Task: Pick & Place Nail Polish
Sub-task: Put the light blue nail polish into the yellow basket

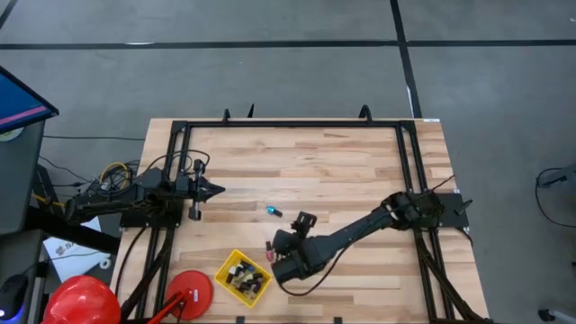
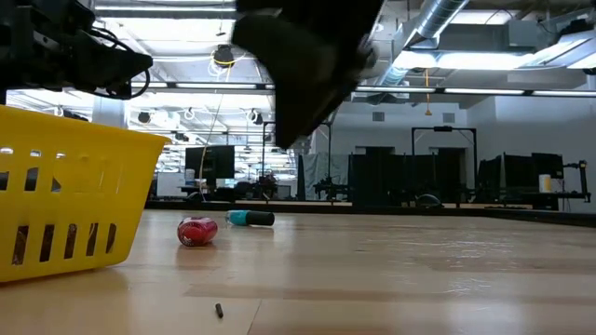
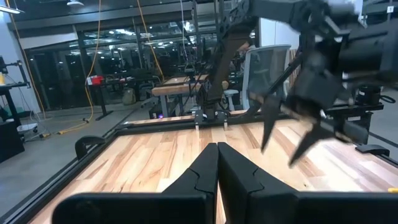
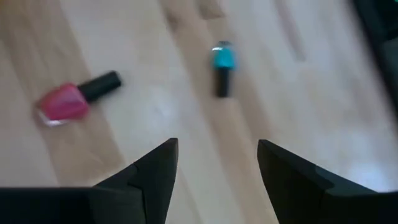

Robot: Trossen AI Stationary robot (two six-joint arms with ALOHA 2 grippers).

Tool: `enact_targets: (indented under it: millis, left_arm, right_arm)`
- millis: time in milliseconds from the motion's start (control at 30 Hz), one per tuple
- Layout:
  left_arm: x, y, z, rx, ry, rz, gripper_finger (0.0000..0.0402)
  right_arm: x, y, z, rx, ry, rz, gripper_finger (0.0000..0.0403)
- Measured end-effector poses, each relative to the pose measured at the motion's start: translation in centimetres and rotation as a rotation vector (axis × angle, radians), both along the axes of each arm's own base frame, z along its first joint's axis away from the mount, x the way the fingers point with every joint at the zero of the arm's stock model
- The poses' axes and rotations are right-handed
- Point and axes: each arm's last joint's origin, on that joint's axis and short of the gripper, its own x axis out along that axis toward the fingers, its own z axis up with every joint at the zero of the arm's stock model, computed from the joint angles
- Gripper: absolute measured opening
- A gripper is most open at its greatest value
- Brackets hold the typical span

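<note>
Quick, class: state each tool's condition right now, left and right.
Left tool: shut, holding nothing, parked at the table's left side.
Right tool: open, empty, above the wooden table near the yellow slotted plastic basket.

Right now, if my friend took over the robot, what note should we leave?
Right gripper: fingers open, empty, above the table beside the yellow basket.
Left gripper: fingers shut, empty, waiting at the table's left side.
Done: several nail polish bottles lie in the basket.
Left: a pink bottle on its side near the basket and a blue bottle lying farther out. Both need picking up and dropping in.
</note>
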Motion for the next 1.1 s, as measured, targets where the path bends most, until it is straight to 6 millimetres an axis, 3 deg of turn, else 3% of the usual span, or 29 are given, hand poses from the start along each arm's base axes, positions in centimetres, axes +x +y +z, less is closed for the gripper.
enact_targets:
  millis: [167,267,500,633,833,967,1100]
  left_arm:
    - [0.0,0.0,0.0,0.000,0.000,0.000,0.0001]
    - [0.0,0.0,0.0,0.000,0.000,0.000,0.0001]
    - [0.0,0.0,0.0,0.000,0.000,0.000,0.0001]
    - [0.0,0.0,0.0,0.000,0.000,0.000,0.0001]
    - [0.0,0.0,0.0,0.000,0.000,0.000,0.0001]
    - [0.0,0.0,0.0,0.000,0.000,0.000,0.0001]
    - [0.0,0.0,0.0,0.000,-0.001,0.000,0.0001]
  right_arm:
    - [1.5,-1.5,-3.0,0.097,-0.013,0.075,0.0212]
    - [2.0,-2.9,-3.6,0.084,-0.001,0.078,0.0212]
    - [2.9,-6.1,-3.7,0.067,0.084,0.126,0.0212]
    - [2.4,-7.3,-1.4,0.101,0.115,0.175,0.0212]
    - [-0.6,-9.2,3.2,0.072,0.156,0.174,0.0212]
    - [-5.2,-11.2,5.2,0.079,0.148,0.138,0.0209]
    - [-9.5,-12.6,6.0,0.140,-0.092,0.114,0.0195]
